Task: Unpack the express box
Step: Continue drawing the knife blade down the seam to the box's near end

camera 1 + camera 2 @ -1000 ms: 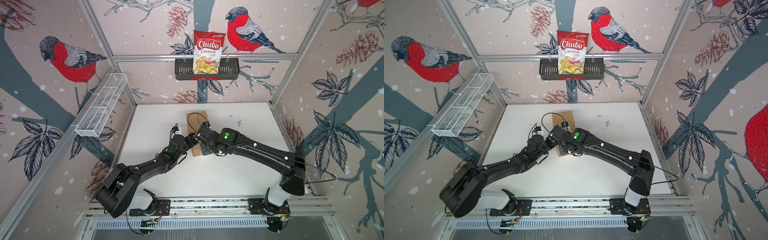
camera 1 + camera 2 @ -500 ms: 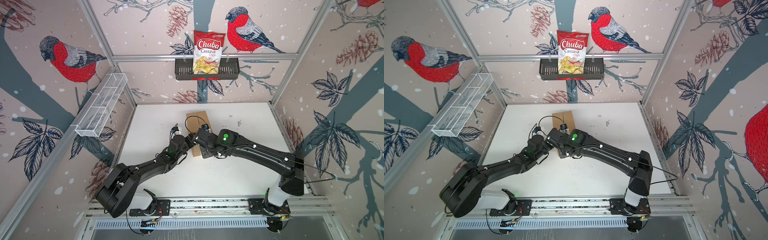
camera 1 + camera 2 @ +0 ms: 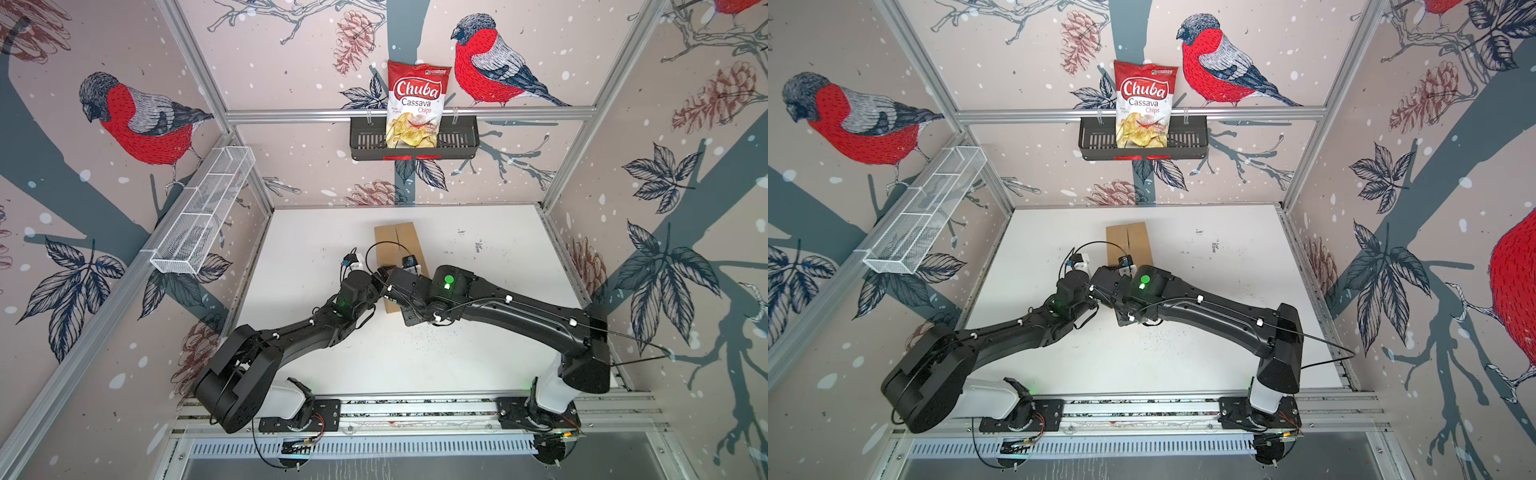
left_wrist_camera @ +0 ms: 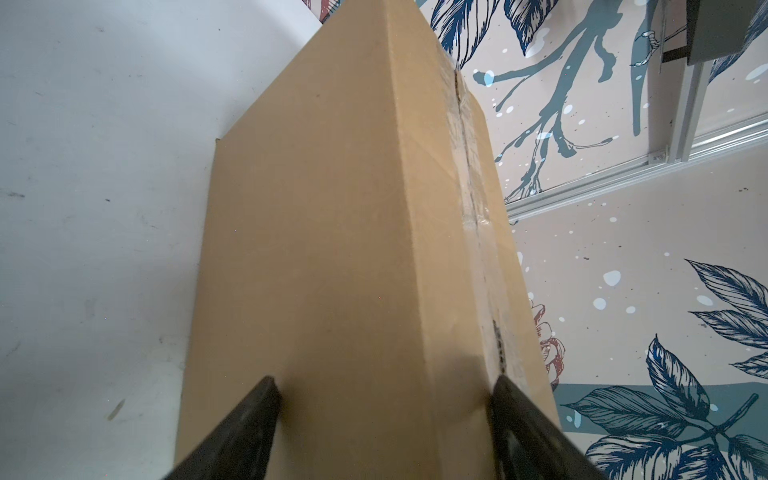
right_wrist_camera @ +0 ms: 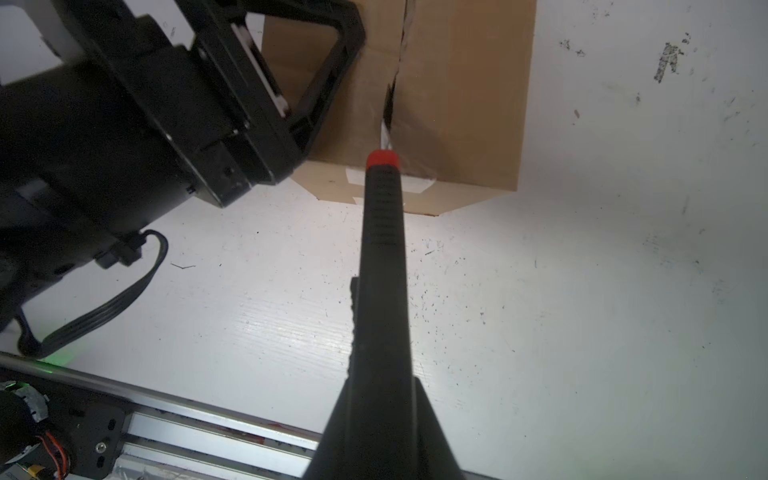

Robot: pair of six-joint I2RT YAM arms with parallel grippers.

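Scuffed white tabletop (image 3: 478, 332) spreads beneath bird-patterned walls. Toward its back lies the express box (image 3: 397, 239), oblong, in matte brown corrugated card, its top flaps meeting at a seam under glossy clear tape (image 5: 415, 183). My left gripper (image 4: 384, 390) is spread wide at the box's near end, with one dark finger over the side face and the other over the top beside the seam, straddling the edge rather than clasping it. My right gripper (image 5: 380, 386) is clamped on a black tool (image 5: 382, 249) with a ribbed handle, and its red tip (image 5: 382, 160) meets the taped seam at that near edge.
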